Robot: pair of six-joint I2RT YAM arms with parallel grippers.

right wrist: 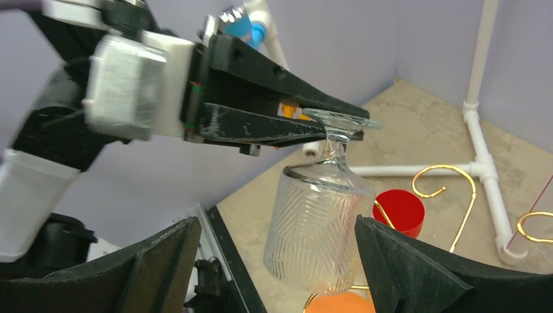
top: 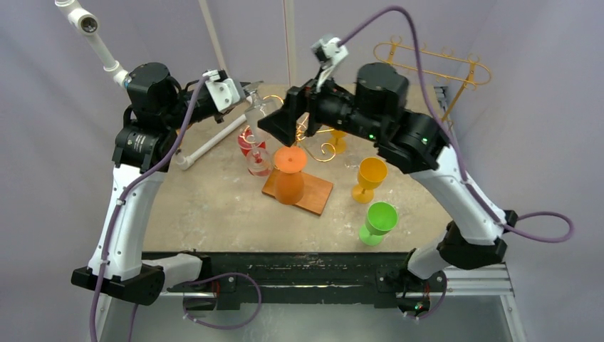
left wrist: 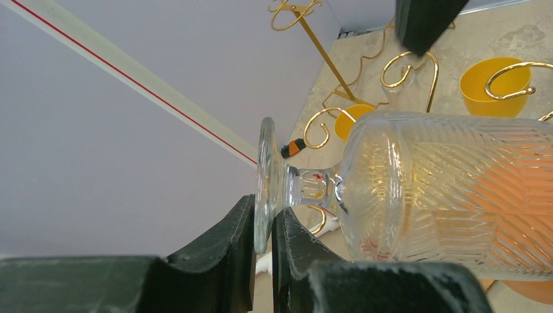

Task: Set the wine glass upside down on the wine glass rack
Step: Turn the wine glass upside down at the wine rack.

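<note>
One wine glass (left wrist: 443,189), foot pinched by left fingers (left wrist: 215,254), rim out of frame

At the top view's centre, the gold rack (top: 326,152), an orange glass (top: 289,185) and a red cup (top: 247,144) crowded the table (top: 199,210); its lower left lay open. In the right wrist view, the wine glass (right wrist: 316,215) left room at lower left inside the right gripper (right wrist: 277,225).

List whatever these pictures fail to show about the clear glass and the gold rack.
- Top view: the middle of the wine glass rack is hidden behind the right arm.
- Left wrist view: the rim of the clear wine glass is cut off by the right edge.
- Right wrist view: whether the gold hook touches the glass is unclear, since the glass is transparent.
</note>
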